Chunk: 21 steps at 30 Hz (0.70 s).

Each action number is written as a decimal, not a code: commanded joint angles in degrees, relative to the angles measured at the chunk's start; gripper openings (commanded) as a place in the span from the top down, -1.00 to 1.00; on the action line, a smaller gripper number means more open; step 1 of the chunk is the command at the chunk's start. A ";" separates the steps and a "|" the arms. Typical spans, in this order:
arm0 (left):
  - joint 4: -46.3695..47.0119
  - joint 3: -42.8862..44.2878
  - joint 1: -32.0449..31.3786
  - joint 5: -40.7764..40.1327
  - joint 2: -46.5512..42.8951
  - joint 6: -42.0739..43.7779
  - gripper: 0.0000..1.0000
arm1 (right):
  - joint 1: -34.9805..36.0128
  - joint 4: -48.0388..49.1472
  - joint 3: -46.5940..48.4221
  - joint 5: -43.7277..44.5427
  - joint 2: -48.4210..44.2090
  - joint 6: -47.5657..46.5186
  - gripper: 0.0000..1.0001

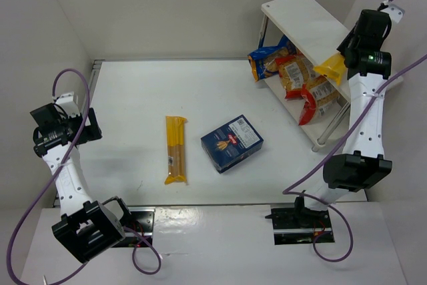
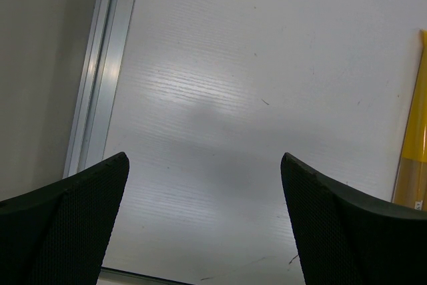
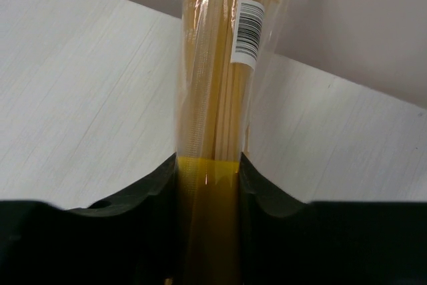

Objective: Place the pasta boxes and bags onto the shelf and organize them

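Observation:
My right gripper [image 1: 344, 58] is shut on the middle of a long yellow spaghetti pack [image 1: 331, 69] over the right edge of the white shelf [image 1: 300, 21]. In the right wrist view the gripper [image 3: 208, 165] clamps the pack [image 3: 213, 91], which has a barcode label and stretches away over the shelf's top board [image 3: 80, 98]. A second spaghetti pack [image 1: 176, 149] lies on the table centre. A dark blue pasta box [image 1: 231, 143] lies to its right. My left gripper [image 1: 90, 125] is open and empty at the far left; its wrist view [image 2: 203, 165] shows the second pack's edge [image 2: 417, 145].
A blue bag [image 1: 270, 58], an orange-red bag [image 1: 293, 71] and a red bag [image 1: 313, 101] lie on the shelf's lower tier. A shelf leg [image 1: 331, 125] stands at the front right. White walls enclose the table. A metal rail [image 2: 100, 71] runs along the table's left edge.

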 commanded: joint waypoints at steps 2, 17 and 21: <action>1.13 -0.05 0.42 1.45 -0.12 1.26 -1.00 | -0.29 7.89 0.33 -1.23 -4.41 0.72 -0.07; 1.13 -0.05 0.42 2.50 -0.64 1.26 -1.00 | 2.08 6.84 0.85 -1.84 -8.45 -0.86 -1.00; 1.13 -0.05 0.42 3.02 -0.64 1.26 -1.00 | 2.60 6.22 1.37 -3.94 -9.16 -0.87 -1.00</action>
